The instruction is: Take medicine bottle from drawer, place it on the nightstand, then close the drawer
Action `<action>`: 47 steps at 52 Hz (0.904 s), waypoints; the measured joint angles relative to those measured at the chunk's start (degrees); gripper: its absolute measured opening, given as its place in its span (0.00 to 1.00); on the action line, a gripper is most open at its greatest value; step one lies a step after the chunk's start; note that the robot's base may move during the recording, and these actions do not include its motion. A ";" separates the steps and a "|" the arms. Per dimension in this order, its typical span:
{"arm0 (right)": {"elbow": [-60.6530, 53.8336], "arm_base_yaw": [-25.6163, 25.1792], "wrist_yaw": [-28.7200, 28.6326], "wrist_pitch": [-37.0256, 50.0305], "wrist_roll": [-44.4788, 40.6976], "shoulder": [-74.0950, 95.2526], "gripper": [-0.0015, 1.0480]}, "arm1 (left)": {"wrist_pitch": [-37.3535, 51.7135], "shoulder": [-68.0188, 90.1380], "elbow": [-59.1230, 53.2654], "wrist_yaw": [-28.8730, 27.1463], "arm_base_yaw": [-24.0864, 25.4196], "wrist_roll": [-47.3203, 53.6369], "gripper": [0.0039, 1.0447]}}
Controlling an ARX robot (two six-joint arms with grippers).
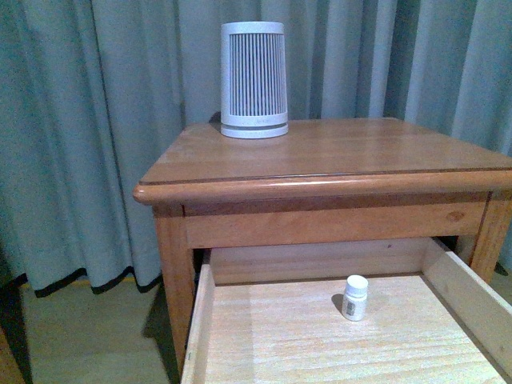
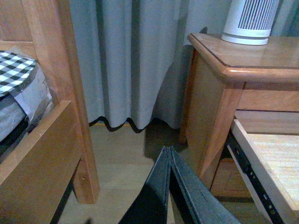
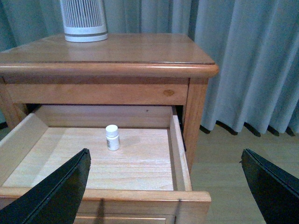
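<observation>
The bottle (image 3: 112,137) stood upright in the open drawer (image 3: 180,140). The right gripper (image 3: 164,153) was spread wide, seemingly short of it; the left gripper (image 2: 169,151) was closed. The bottle could be toppled by one finger touching first.

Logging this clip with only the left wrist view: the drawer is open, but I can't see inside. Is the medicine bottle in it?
Observer: Yes, the medicine bottle stands upright on the floor of the drawer, nearer its back wall.
Reviewer: Is the other arm holding it?
Observer: No, the right gripper is open, fingers spread wide, not touching the bottle.
Reviewer: What stands on top?
Observer: On the nightstand, the front view shows only the white ribbed device, near the back edge.
</observation>
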 joint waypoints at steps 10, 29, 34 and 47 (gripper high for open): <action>13.49 -1.29 -14.16 1.49 5.57 23.54 0.93 | 0.02 -0.11 0.00 0.02 0.00 0.00 0.03; 38.58 4.17 -4.79 31.43 -3.89 82.84 0.93 | 0.02 -0.11 0.00 0.00 0.00 0.00 0.44; 40.57 5.31 -2.36 34.34 -4.72 93.35 0.93 | 0.02 -0.11 0.00 0.00 0.00 0.00 0.58; 45.81 11.37 0.09 37.88 -4.72 110.99 0.93 | 0.02 -0.11 0.00 0.00 0.00 0.07 0.95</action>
